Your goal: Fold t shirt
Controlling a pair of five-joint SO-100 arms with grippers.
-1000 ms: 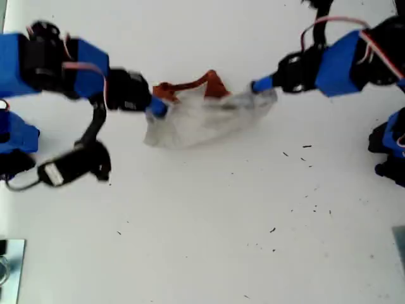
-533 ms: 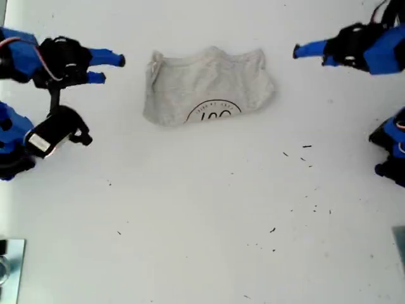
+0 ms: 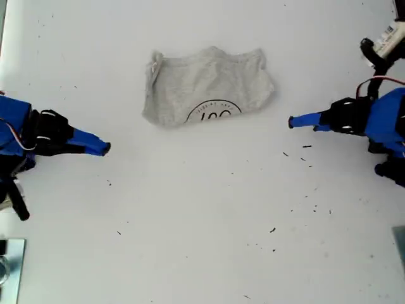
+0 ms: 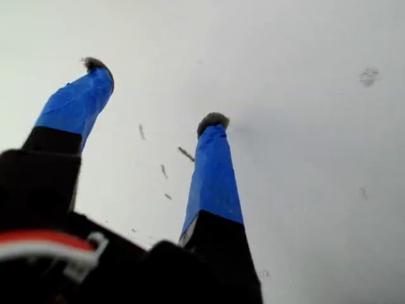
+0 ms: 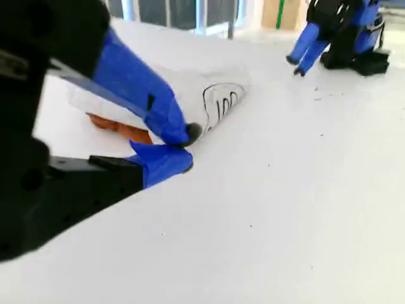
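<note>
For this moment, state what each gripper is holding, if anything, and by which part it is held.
Nothing is held. My first gripper is open over bare table; my second gripper is empty, jaws nearly together. The t shirt lies folded, apart from both.

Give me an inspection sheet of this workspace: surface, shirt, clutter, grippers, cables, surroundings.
Surface: white table, mostly bare.
Job's things: grey shirt lies folded, part of the black print showing; an orange sleeve peeks out underneath.
Clutter: small dark specks towards the exterior view's right.
Grippers: my first gripper open above the specks, empty; my second gripper shut, empty, short of the shirt.
Cables: red and white wire looped on the first arm.
Surroundings: metal object at the exterior view's lower left edge.
</note>
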